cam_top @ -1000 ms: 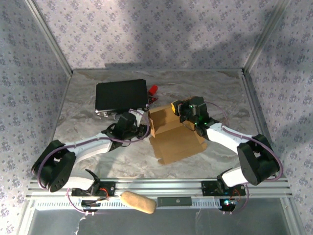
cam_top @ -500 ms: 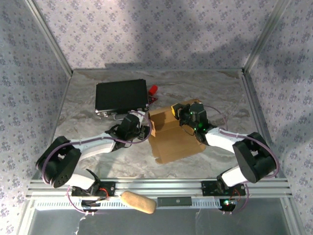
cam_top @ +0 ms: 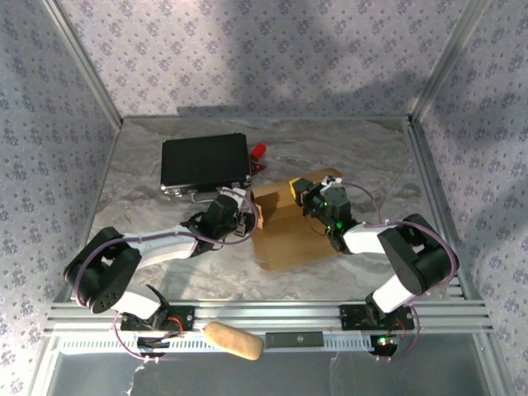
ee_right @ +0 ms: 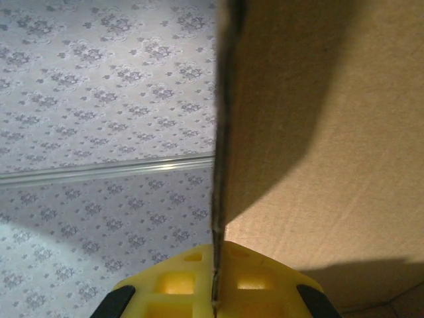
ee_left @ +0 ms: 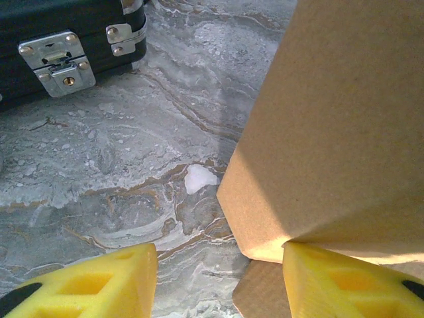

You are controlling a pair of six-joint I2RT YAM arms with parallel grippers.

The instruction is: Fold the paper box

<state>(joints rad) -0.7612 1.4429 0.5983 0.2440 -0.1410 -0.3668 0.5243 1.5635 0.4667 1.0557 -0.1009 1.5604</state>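
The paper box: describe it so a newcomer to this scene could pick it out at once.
On the grey marbled table, look at the middle, nearer than the black case. The paper box is the plain brown cardboard sheet there, one panel folded up. The case is black with metal latches; the tan lump at the near edge is rounded.

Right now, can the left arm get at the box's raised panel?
Probably yes. The left tool is open right beside the box, with one finger at the raised panel's lower corner. Nothing lies between them; the case sits well off to the side.
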